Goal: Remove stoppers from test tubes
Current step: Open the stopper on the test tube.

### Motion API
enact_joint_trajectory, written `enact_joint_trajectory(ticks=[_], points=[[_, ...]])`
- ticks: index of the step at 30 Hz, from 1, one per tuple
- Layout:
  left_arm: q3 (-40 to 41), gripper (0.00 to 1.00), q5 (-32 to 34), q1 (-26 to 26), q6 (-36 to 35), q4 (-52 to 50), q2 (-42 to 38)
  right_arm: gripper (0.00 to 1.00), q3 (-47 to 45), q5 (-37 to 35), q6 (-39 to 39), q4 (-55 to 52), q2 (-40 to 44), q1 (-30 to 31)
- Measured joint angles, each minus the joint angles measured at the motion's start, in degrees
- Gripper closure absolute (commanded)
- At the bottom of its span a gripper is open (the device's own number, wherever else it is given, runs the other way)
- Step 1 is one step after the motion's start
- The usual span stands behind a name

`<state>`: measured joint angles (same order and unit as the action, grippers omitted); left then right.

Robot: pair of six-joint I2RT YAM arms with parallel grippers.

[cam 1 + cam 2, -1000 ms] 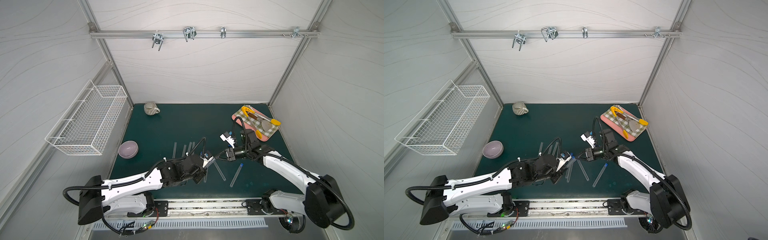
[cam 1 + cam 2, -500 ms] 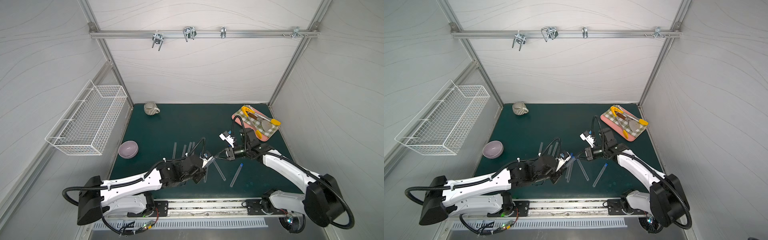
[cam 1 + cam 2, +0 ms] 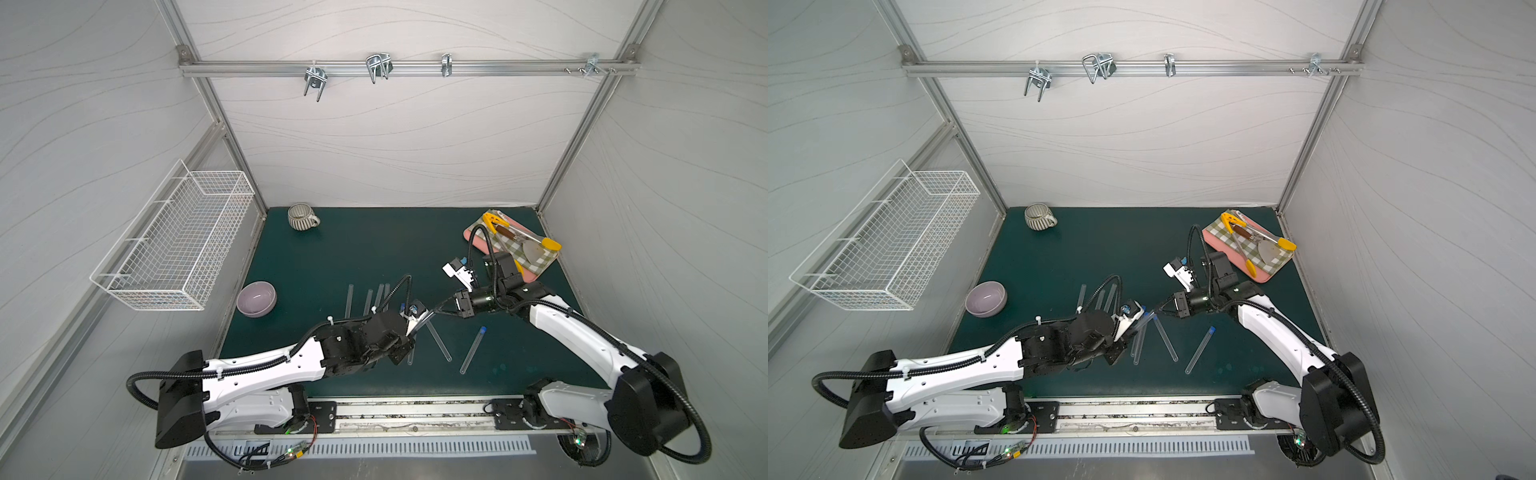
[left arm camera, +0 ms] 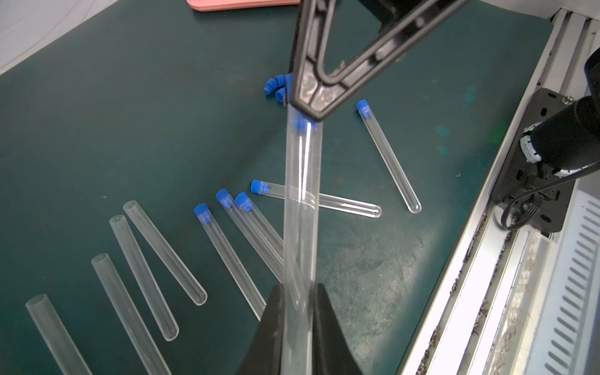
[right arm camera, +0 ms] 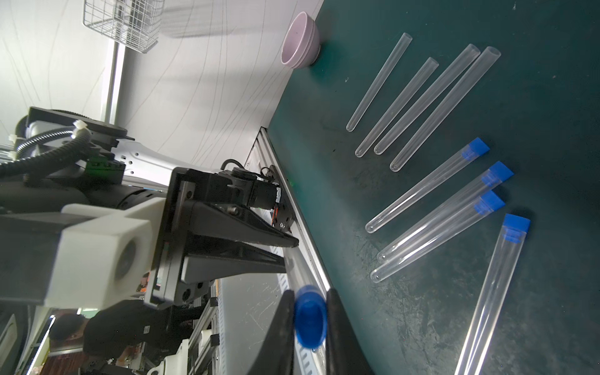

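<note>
A white wire basket (image 3: 174,245) hangs on the left wall above a dark green, matte worktop (image 3: 374,249). Below it sits a glossy lilac bowl (image 3: 256,298), and farther back a ribbed grey mug (image 3: 301,217).

Four clear, round-bottomed open test tubes (image 4: 165,253) lie side by side on the mat, one cut off by the frame edge in the left wrist view. Beside them lie five capped test tubes (image 4: 232,263), each plugged with a bright blue flanged plastic cap (image 4: 201,210). Two of them touch along their length, and another is crossed in that view by the raised tube.

Mid-worktop, the black, wedge-shaped left tool (image 4: 300,292) is clamped narrow on the lower part of a raised test tube (image 4: 300,211), held above the others. The right tool (image 5: 310,293) meets it head-on, its tips pinched on the blue stopper (image 5: 310,319) at that tube's mouth. How deep the plug sits cannot be made out. In both top views the grip is too small to read.

A small heap of loose stoppers (image 4: 274,86) lies on the mat beyond, partly hidden by the right tool's fingers, so their number is unclear.

At far right, a pink board (image 3: 469,239) carries a green checked cloth (image 3: 528,257) and yellow-handled utensils (image 3: 498,224).
</note>
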<state>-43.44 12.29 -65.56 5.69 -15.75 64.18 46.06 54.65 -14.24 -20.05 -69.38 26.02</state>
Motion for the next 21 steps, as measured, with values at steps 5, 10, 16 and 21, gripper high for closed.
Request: enact_joint_trajectory(ticks=[5, 10, 16, 21], points=[[-0.6, 1.0, 0.3, -0.1, 0.0, 0.9, 0.5, 0.99, -0.9, 2.4, -1.4, 1.6, 0.3, -1.8], [-0.7, 1.0, 0.6, -0.2, -0.2, 1.3, 1.0, 0.99, 0.8, -0.1, 1.0, -2.0, 0.3, -1.9], [-0.9, 1.0, 0.8, -0.2, -0.4, 1.8, 1.7, 0.99, 1.7, -2.2, 2.9, -4.6, 0.9, -1.7], [-1.1, 1.0, 0.9, -0.2, -0.6, 1.7, 2.0, 0.99, 1.7, -1.9, 3.0, -4.4, 0.9, -1.9]])
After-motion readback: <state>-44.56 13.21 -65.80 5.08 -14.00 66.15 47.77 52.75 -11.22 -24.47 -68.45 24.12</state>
